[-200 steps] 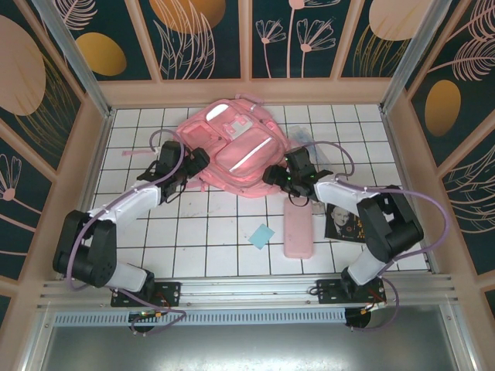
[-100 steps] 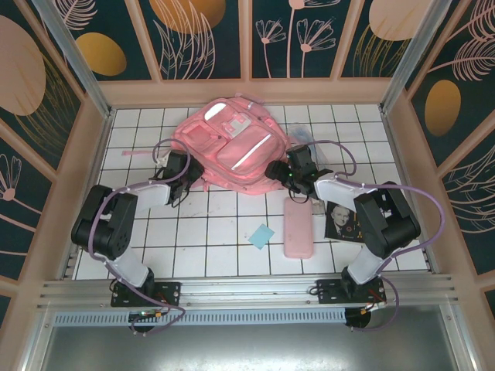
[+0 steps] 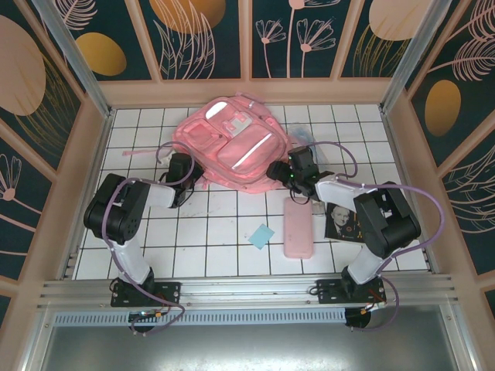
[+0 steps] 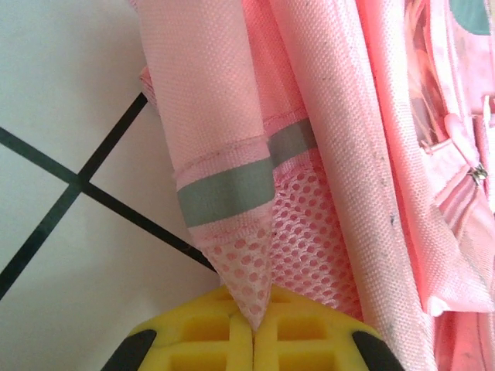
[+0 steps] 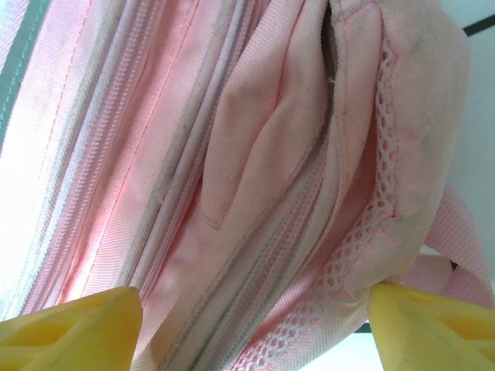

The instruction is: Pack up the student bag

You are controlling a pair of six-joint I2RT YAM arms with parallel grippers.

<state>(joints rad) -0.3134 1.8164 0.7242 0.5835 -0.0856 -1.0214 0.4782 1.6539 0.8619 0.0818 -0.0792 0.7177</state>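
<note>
Viewing from top: student bag (image 3: 232, 143), pink with pale stripes, flat at the back of the tiled table (image 3: 224, 232); left gripper (image 3: 189, 179) at its left edge, right gripper (image 3: 275, 171) at its right; left elbow farther right than a second ago.
Left wrist: yellow pads (image 4: 209, 340) pressed together, pinching the bag's mesh corner (image 4: 251, 270).
Right wrist: jaws wide apart, bag fabric between, nothing clamped.

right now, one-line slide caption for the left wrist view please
The left claw pinched shut on the mesh corner of the pink student bag, over the white tiled table.
</note>
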